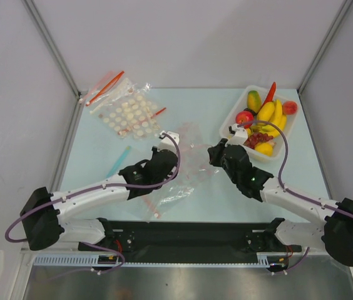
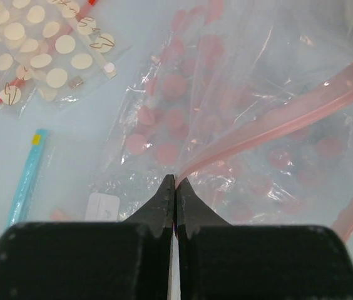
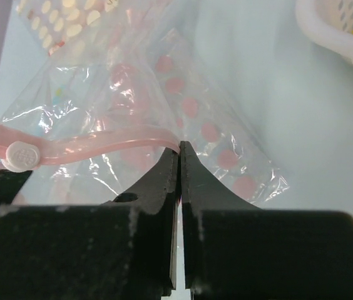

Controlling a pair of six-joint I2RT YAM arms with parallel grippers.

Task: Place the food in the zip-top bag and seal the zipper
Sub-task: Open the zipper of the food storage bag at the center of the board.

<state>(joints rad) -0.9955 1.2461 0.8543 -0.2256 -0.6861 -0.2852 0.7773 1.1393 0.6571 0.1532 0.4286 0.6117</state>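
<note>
Pink-red plastic is clamped at both ends: the zipper [image 2: 270,128] of the zip-top bag [image 1: 186,170] is pinched by the left gripper [image 2: 175,182], jaws pressed together on it. It is pinched likewise by the right gripper [image 3: 179,150], whose jaws are closed on the strip's other end. The bag is held mid-table between the two arms, crinkled, and no food can be made out in it. A pink-dotted clear bag [image 3: 226,159] is seen under and behind it, its dots showing through the plastic.

The food [image 1: 264,115] is piled in a white basket [image 1: 226,125] at the far right, well apart from the bag. White-dotted bags [image 1: 129,112] are spread at the far left, and a blue strip [image 1: 119,161] lies on the table [image 1: 258,206] just beside the left arm.

The right wrist view shows the white slider [image 3: 21,155] on the zipper, near the dark body of the left gripper. The pinch points are hidden by the arms in the top view and are shown only by the wrist cameras. The bag's lower end is shown in the top view alone.
</note>
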